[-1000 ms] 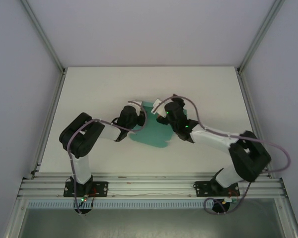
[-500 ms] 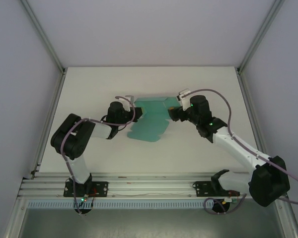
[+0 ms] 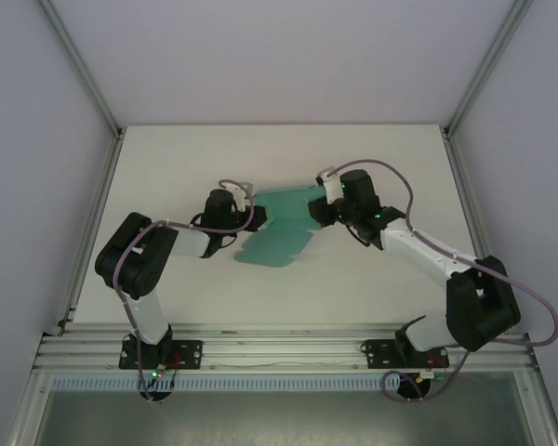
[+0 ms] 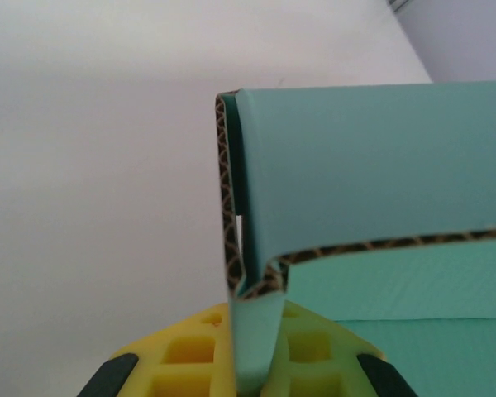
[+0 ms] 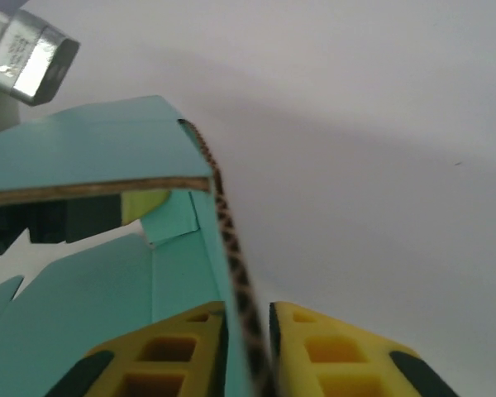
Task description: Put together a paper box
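Observation:
The teal-green paper box (image 3: 281,223) lies partly folded in the middle of the white table (image 3: 167,167), held between both arms. My left gripper (image 3: 244,206) is shut on its left wall, and its yellow fingers (image 4: 182,356) pinch a folded teal flap (image 4: 256,331). My right gripper (image 3: 321,210) is closing on the right wall, whose corrugated edge (image 5: 231,248) runs between the yellow fingers (image 5: 347,356). A raised teal panel (image 4: 372,165) spans from one wall to the other. The box's lower flaps (image 3: 270,249) rest flat on the table.
Grey enclosure walls and aluminium frame rails (image 3: 84,84) border the table on three sides. The arm bases (image 3: 158,353) sit on the rail at the near edge. The left arm's metal camera mount (image 5: 29,50) shows in the right wrist view.
The right arm swung out and back, its gripper now closing on the box's right wall. The left gripper stayed on the box, which has been spread wider between the two.

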Controlling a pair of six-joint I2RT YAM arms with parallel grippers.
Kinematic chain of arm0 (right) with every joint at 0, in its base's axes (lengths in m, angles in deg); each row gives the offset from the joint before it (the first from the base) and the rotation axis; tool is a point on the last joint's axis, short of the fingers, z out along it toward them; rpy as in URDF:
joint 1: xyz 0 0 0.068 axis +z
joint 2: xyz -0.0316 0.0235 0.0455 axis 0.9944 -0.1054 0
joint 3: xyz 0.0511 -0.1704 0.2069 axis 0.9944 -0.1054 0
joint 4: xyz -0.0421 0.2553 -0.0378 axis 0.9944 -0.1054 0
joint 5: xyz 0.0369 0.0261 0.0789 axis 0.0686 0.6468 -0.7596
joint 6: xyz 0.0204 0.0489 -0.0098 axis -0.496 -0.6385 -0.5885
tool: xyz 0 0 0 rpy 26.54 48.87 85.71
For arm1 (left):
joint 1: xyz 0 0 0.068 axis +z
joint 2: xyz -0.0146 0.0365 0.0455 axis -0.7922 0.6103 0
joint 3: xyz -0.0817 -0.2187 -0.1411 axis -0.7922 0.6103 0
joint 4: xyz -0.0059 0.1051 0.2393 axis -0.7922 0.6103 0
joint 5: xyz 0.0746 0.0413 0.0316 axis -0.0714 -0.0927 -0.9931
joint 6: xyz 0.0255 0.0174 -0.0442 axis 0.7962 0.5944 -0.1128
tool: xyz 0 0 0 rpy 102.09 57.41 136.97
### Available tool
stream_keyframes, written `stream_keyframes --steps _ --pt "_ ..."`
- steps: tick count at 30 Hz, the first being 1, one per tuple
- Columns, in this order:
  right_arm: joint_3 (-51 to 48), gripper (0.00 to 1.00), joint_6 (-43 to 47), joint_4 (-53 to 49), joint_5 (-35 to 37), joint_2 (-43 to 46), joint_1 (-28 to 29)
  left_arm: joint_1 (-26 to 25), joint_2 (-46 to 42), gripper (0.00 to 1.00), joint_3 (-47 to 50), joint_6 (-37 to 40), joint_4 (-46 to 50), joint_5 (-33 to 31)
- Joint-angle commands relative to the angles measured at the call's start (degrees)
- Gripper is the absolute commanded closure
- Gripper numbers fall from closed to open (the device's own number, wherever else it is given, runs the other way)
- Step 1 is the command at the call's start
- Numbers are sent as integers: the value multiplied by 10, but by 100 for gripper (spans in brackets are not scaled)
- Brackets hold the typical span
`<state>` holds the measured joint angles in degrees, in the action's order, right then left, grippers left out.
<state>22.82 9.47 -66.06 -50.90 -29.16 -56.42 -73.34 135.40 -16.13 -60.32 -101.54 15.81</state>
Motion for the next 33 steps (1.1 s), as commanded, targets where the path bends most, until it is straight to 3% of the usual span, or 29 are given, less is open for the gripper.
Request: stream_keyframes --steps 1,4,11,19,22,25,26,30,33 --pt "-12 88 -10 25 -52 -16 2 -10 9 100 -18 17 29 1" --pt "-14 95 18 0 -64 -26 2 -10 27 99 -20 8 32 5" --pt "-42 100 93 0 -71 -29 2 -9 38 85 -21 6 14 15" --pt "-29 100 118 -24 -73 -37 2 -5 53 82 -29 -5 -26 23" --pt "-28 100 125 -29 -75 -37 2 -1 58 74 -26 -16 -58 35" --pt "-26 100 131 -39 -73 -39 2 2 59 77 -18 -30 -102 36" --pt "-26 100 133 -41 -73 -38 2 2 70 82 -20 -32 -104 34" --pt "-26 100 132 -43 -71 -37 2 2 82 100 -45 -19 -59 8" --pt "-27 100 124 -45 -69 -32 2 0 80 100 -60 -22 4 -59"
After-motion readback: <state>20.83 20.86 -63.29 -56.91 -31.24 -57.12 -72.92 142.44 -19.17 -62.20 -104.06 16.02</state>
